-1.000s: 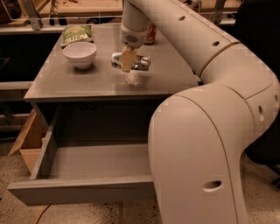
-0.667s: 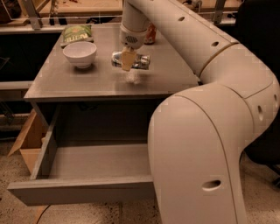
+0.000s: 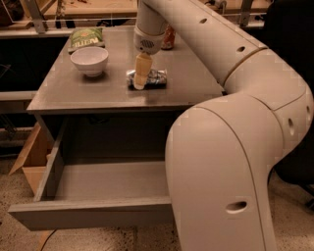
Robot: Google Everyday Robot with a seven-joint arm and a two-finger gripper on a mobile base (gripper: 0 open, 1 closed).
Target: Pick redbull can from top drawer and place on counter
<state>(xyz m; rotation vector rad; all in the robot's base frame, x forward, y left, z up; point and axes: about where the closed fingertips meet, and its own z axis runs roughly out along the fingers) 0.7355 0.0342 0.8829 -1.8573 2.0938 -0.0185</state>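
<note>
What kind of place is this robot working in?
Probably a lab or workshop, not a home kitchen: a grey counter with its top drawer open, a cardboard box on the speckled floor, wooden benches behind. The gripper is at the redbull can lying on it.

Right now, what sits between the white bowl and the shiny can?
Nothing: in the camera view only bare counter separates the white bowl from the redbull can. The gripper is right at the can.
</note>
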